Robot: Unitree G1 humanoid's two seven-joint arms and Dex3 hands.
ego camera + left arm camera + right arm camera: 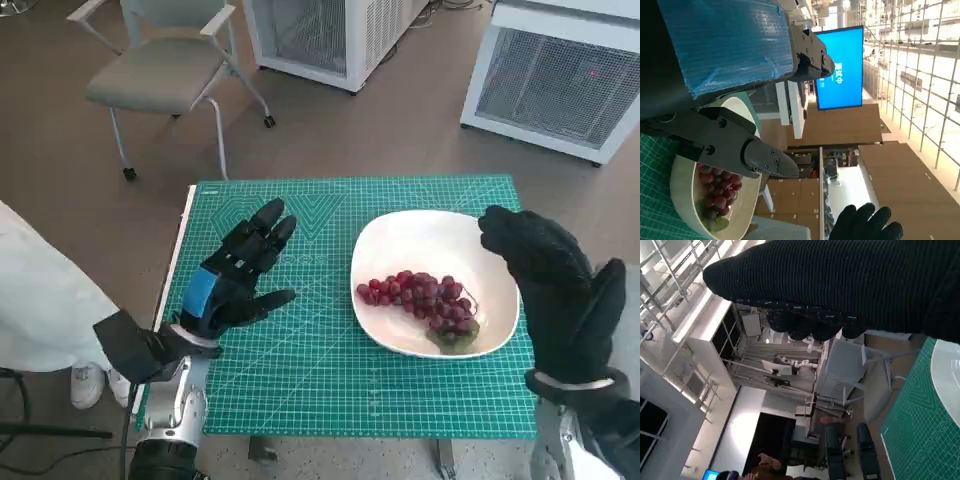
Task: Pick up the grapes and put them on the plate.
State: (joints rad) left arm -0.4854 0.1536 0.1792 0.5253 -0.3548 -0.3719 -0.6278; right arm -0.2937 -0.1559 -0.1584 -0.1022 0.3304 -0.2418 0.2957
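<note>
Head view | grapes (420, 297) on plate (400, 236) | soft, light, bruisable; best lifted by stem | left hand (232, 280) fingers apart, empty | right hand (560, 290) fingers apart, empty

Bright even indoor light, soft shadows, wide-angle edge bend, glaring wrist-view windows

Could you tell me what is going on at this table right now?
A humanoid robot is working on moving grapes onto a white plate, and the bunch already lies on the plate, on a green cutting mat. Neither hand holds anything: the left hand hovers open over the mat beside the plate, and the gloved right hand is raised at the plate's far edge.
</note>
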